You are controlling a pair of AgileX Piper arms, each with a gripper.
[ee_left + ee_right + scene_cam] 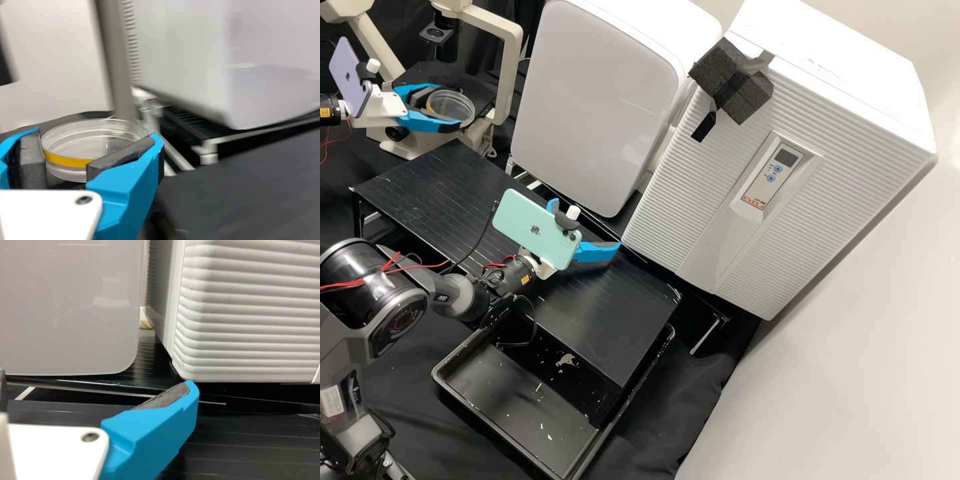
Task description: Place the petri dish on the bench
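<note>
The left fingers [125, 180] grip the petri dish [95, 132] by its sides, up beside the microscope [510, 67]. Well apart from that, the right fingers [155, 435] stand wide over the bench [607, 313]. I'd worry about smooth plastic slipping, or the microscope's frame knocking the dish askew.

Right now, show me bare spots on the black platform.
Bare: the platform between microscope and right gripper, and its end between that gripper and the tray. Crowded: its middle, under the right arm, and beside the microscope, where the left gripper holds the petri dish.
</note>
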